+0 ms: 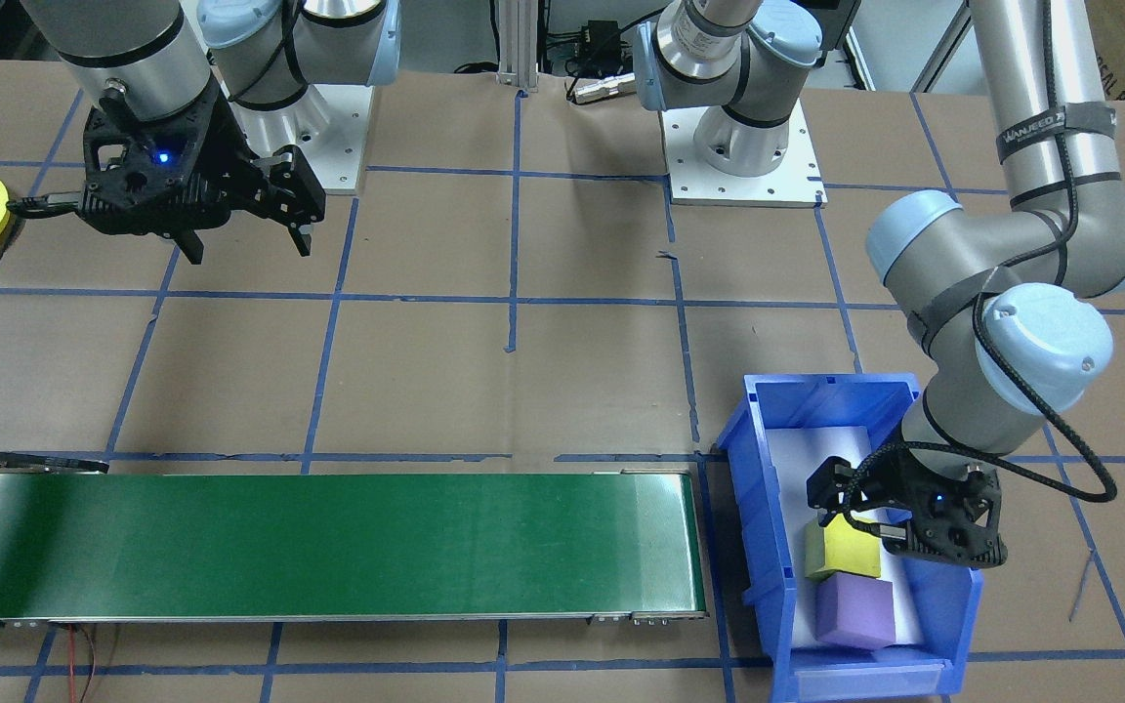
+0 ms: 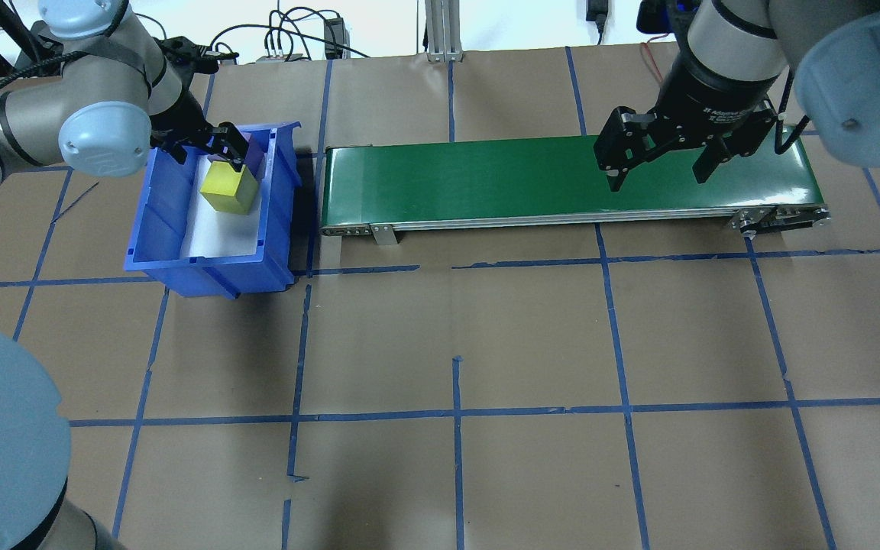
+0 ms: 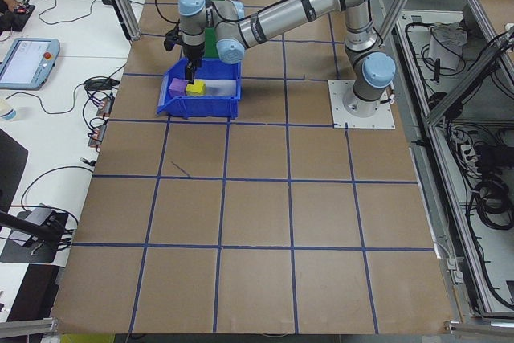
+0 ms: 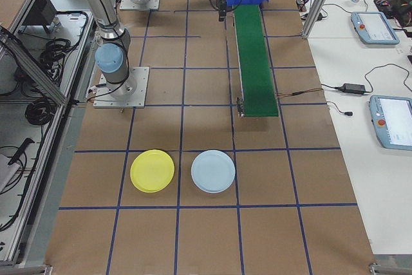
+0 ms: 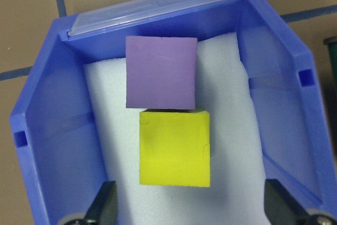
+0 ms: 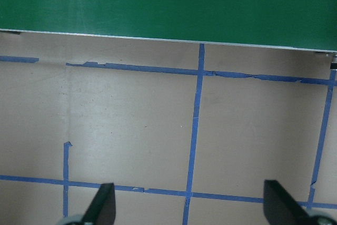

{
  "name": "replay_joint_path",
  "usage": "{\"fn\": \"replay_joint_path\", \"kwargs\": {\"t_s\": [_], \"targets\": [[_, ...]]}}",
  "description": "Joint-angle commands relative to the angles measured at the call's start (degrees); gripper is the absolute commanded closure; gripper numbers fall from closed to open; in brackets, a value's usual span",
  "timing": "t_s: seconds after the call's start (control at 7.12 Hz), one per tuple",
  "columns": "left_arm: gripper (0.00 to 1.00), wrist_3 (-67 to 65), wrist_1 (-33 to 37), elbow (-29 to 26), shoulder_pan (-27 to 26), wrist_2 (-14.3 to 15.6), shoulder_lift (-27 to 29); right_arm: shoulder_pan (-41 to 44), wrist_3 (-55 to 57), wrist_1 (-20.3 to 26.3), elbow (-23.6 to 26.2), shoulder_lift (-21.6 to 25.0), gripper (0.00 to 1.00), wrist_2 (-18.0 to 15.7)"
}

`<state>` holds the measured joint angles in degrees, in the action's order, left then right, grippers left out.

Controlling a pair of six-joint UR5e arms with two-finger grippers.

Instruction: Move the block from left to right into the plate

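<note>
A robotics laboratory: two industrial arms bolted to metal base plates (image 1: 746,156) on a brown table (image 2: 440,344) gridded with blue tape, a green conveyor belt (image 1: 328,547) at its centre. Teach pendants (image 4: 394,120), cables and power supplies line white benches (image 4: 360,159) at the frame's right.

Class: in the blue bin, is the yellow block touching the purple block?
Touching. The left wrist view shows the yellow block butted edge to edge against the purple block.

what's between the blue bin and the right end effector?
The green conveyor belt, running from beside the bin past the open right end effector. Its surface is bare. Clearest in the overhead view.
</note>
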<state>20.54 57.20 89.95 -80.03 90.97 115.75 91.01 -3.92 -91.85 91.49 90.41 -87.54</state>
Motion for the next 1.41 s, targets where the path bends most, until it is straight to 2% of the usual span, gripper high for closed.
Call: {"fn": "replay_joint_path", "kwargs": {"t_s": [0.0,0.42,0.7,0.84,0.98,1.12,1.26], "targets": [[0.04,0.2,-1.8,1.0,0.1,-0.1,1.7,0.0,0.0,0.0,0.0,0.0,0.00,0.1],[0.06,0.9,-1.9,1.1,0.1,0.0,3.9,0.0,0.0,0.0,0.0,-0.1,0.00,0.0],[0.11,1.0,-1.9,1.4,0.1,0.3,4.9,0.0,0.0,0.0,0.1,0.0,0.00,0.1],[0.24,1.0,-1.9,1.5,0.1,0.3,5.0,0.0,0.0,0.0,0.1,-0.1,0.00,0.1],[0.41,1.1,-1.9,1.5,0.1,0.4,5.0,0.0,0.0,0.0,0.1,-0.1,0.00,0.0],[0.49,1.1,-1.8,1.2,0.1,0.6,5.0,0.0,0.0,0.0,0.1,-0.1,0.00,0.1],[0.48,1.2,-1.7,-0.1,0.1,1.0,3.2,0.0,0.0,0.0,0.1,-0.1,0.00,0.1]]}}
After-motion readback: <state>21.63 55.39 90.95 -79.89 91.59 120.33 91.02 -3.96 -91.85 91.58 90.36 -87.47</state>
